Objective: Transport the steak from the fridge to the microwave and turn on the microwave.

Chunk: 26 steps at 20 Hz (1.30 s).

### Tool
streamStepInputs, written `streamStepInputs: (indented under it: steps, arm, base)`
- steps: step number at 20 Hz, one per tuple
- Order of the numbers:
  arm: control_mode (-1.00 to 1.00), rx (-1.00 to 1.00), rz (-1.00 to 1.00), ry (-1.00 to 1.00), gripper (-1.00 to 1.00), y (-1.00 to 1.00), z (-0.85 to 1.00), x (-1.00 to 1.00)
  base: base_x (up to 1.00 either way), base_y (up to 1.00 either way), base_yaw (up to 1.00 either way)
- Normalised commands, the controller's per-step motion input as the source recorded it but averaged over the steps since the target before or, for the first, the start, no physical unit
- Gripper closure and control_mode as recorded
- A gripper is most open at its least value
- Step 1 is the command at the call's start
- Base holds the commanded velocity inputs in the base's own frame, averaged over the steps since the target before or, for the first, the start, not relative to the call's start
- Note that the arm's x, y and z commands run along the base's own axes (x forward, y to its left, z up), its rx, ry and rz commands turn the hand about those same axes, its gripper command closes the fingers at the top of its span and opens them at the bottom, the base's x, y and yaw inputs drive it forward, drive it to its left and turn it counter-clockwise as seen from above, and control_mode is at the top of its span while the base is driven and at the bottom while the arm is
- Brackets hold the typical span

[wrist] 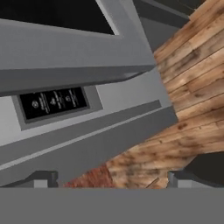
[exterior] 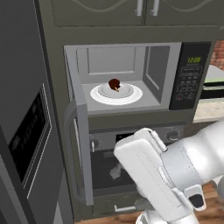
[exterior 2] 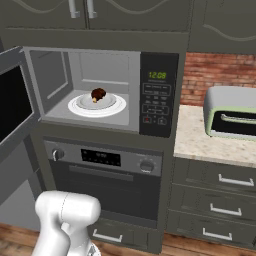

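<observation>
The steak (exterior: 114, 84) lies on a grey plate on the white round turntable (exterior: 131, 97) inside the microwave (exterior: 118, 76), whose door (exterior: 78, 144) hangs open to the left, edge-on in the left base view. The grey cavity has free space all round the meat. Green digits (exterior 2: 157, 75) glow on the black keypad panel (exterior 2: 158, 95), reading about 12:00; the button lettering is too small to read. Below sits an oven (exterior 2: 107, 180) with knobs. To the right, a toaster oven (exterior 2: 231, 112) stands on the pale bench (exterior 2: 200, 142) before a brick wall (exterior 2: 210, 70). The fridge (exterior: 26, 131) stands at the left. In the hand view the claw (wrist: 112, 180) points at wooden floor (wrist: 192, 78), its fingertips (wrist: 43, 179) spread wide, holding nothing.
</observation>
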Motion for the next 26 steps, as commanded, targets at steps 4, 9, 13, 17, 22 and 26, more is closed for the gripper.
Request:
streamStepInputs:
  steps: [4,9,13,17,22,26]
  arm:
    - [-1.00,0.01,-0.27,0.00,-1.00,0.30,-0.13,0.00]
    - [-1.00,0.00,-0.27,0.00,-1.00,0.30,-0.10,0.00]
    - [-1.00,0.00,-0.28,0.00,-1.00,0.26,-0.09,0.03]
    - [-1.00,0.00,-0.28,0.00,-1.00,0.17,-0.06,0.11]
    - [-1.00,0.00,-0.23,0.00,-1.00,0.11,-0.08,0.14]
    - [-1.00,0.00,-0.13,0.00,-1.00,0.03,-0.07,0.17]
  base:
    - [0.00,0.00,0.00]
    - [0.00,0.00,0.00]
    - [0.00,0.00,0.00]
    - [0.00,0.00,0.00]
    - [0.00,0.00,0.00]
    - [0.00,0.00,0.00]
